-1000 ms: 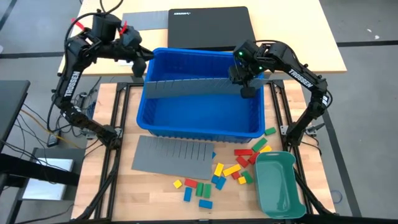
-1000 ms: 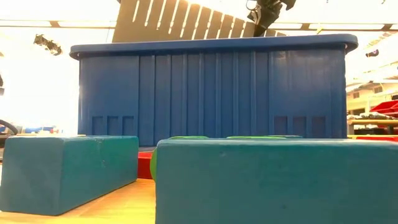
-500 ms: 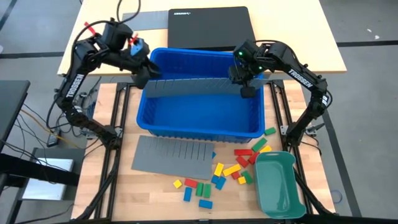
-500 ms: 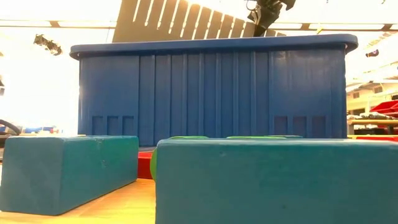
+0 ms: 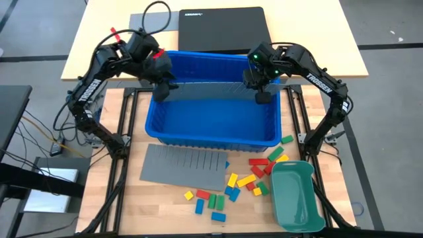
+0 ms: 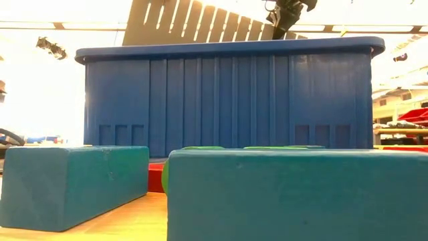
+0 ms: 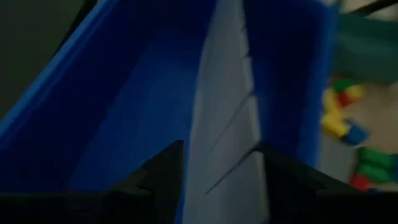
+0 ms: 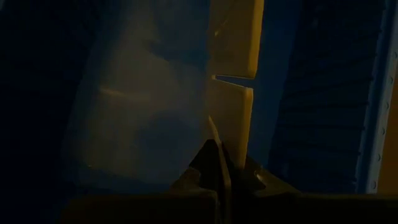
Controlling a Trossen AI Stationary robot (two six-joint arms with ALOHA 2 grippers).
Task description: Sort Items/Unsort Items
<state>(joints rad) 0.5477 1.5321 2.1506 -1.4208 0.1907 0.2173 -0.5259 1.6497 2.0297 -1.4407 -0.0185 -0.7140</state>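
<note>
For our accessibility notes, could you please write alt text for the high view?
Both arms reach into a blue bin: the right gripper is shut on a grey divider standing across it, and the open left gripper is at the divider's other end. In front lie a second divider, scattered blocks and a teal tray.

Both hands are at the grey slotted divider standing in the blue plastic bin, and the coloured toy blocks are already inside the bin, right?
Not quite: the high view shows the coloured toy blocks lying on the wooden table, outside the blue plastic bin. The rest holds.
</note>
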